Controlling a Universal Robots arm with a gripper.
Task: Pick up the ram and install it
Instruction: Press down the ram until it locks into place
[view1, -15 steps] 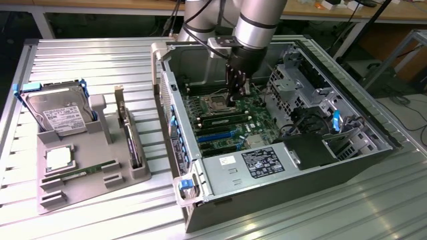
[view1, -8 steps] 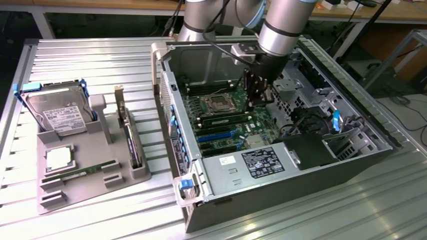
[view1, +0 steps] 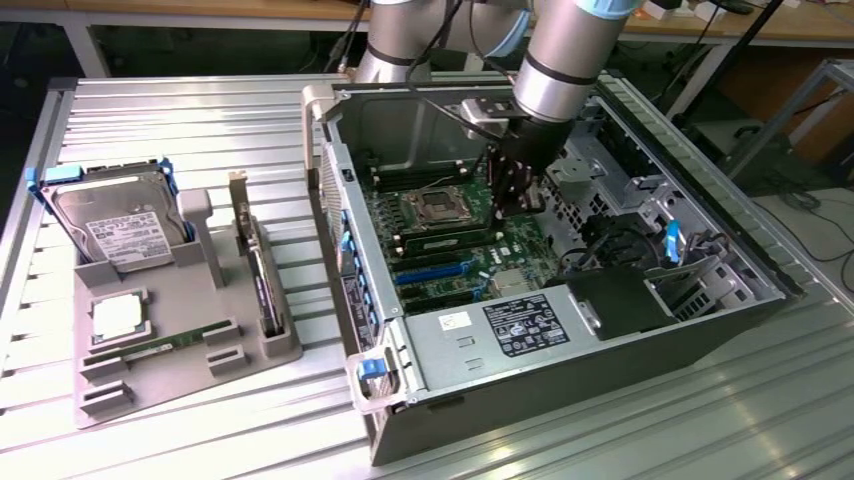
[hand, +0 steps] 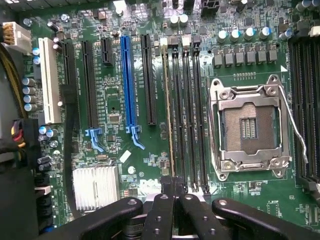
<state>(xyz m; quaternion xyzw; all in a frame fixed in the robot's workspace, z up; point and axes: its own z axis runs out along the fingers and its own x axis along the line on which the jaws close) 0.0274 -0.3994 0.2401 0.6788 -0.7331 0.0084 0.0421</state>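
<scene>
The ram (hand: 168, 110) stands edge-on in the memory slot furthest from the empty processor socket (hand: 248, 125), a thin green strip running the slot's length. In the exterior view the ram (view1: 447, 240) shows as a green stick on the motherboard, just below the socket (view1: 437, 207). My gripper (hand: 173, 192) is shut, its black fingers (hand: 161, 215) pressed together right over one end of the ram. Whether the tips touch the stick I cannot tell. In the exterior view the gripper (view1: 514, 205) reaches down into the open computer case (view1: 467, 345).
A grey holder (view1: 160, 385) lies at the exterior view's left with a hard drive (view1: 114, 225), a silver processor chip (view1: 118, 318) and an upright expansion card (view1: 260, 275). Three empty memory slots (hand: 190, 110) lie beside the ram. Case walls, cables and a drive cage surround the arm.
</scene>
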